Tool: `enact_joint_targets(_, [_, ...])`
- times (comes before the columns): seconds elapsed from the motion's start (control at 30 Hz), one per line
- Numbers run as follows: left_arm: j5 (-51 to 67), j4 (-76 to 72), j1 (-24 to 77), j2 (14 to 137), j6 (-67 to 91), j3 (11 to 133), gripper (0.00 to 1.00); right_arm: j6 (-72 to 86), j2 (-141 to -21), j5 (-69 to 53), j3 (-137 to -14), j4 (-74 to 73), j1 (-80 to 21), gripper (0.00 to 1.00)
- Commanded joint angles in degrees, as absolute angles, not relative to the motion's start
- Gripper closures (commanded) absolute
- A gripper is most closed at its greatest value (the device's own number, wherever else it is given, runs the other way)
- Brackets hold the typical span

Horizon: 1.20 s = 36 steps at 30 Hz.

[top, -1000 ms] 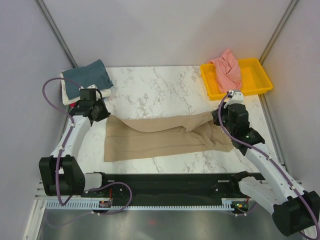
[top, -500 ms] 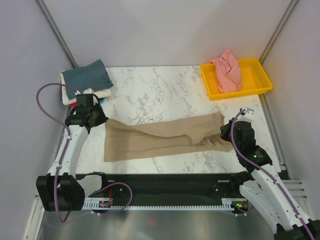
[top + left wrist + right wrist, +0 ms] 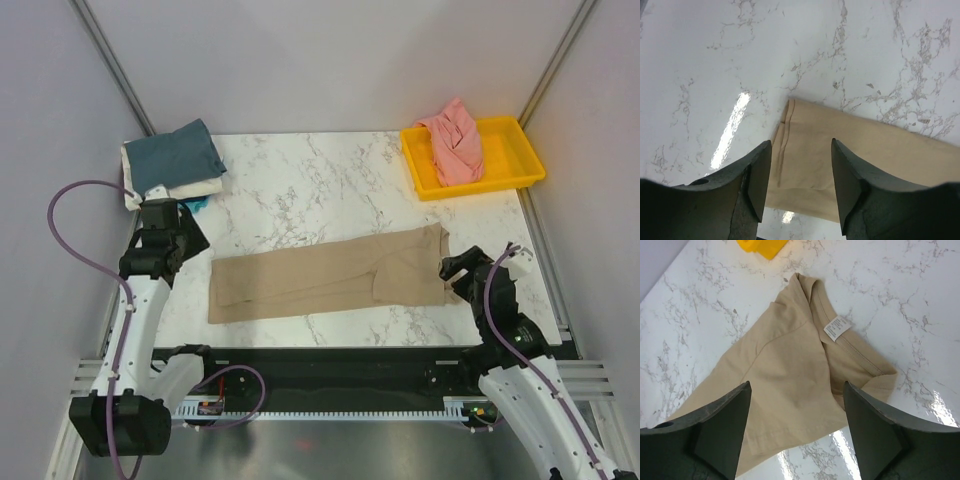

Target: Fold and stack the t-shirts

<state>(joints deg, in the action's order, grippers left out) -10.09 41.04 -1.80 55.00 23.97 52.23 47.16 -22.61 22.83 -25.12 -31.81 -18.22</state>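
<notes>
The tan t-shirt [image 3: 320, 275] lies flat on the marble table as a long band folded lengthwise, its collar end to the right. Just off its left end my left gripper [image 3: 188, 240] is open; the left wrist view shows that gripper [image 3: 801, 143] empty above the shirt's hem corner [image 3: 805, 150]. By the right end my right gripper [image 3: 456, 268] stands wide open. The right wrist view shows it [image 3: 796, 386] holding nothing above the collar end [image 3: 785, 355] with its white label [image 3: 836, 329]. A salmon-pink t-shirt [image 3: 455, 140] lies crumpled in the tray.
A stack of folded shirts sits at the back left, slate-blue [image 3: 180, 150] on top, cream [image 3: 140, 182] under it, a teal edge [image 3: 197, 203] showing. The yellow tray [image 3: 522, 150] stands at the back right. Grey walls close in both sides.
Both grippers opened and let go of the tan shirt, then drew back toward the near edge. The shirt, lifted and bunched at its right end before, now lies flat.
</notes>
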Motion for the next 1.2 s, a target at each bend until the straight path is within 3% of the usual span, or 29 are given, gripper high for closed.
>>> enact_joint_targets(0.0, [-9.51, 38.42, -1.93, 54.75, 25.05, 54.67, 0.44, 47.13, -21.44, 23.66, -27.42, -29.54, -18.28, 0.19])
enact_joint_targets(0.1, [-6.24, 36.57, -0.7, 57.82, 24.87, 54.67, 0.47, 45.62, -25.65, 16.22, -27.25, -22.69, -18.28, 0.22])
enact_joint_targets(0.27, [-6.86, 36.82, 11.59, 70.97, 25.66, 56.42, 0.48, 44.56, -47.52, 8.26, -30.75, -15.3, -19.33, 0.26])
enact_joint_targets(0.67, [-3.08, 35.07, 15.03, 86.91, 34.63, 51.51, 0.52, 44.3, -84.88, 2.73, -44.46, -13.01, -20.92, 0.18])
enact_joint_targets(1.07, [3.51, 30.33, 15.12, 90.26, 35.68, 45.71, 0.55, 41.93, -109.93, -2.19, -66.69, -15.03, -21.44, 0.16])
enact_joint_targets(1.17, [5.53, 28.31, 15.2, 89.21, 36.3, 43.6, 0.55, 39.91, -121.51, -4.39, -81.58, -19.06, -22.58, 0.16])
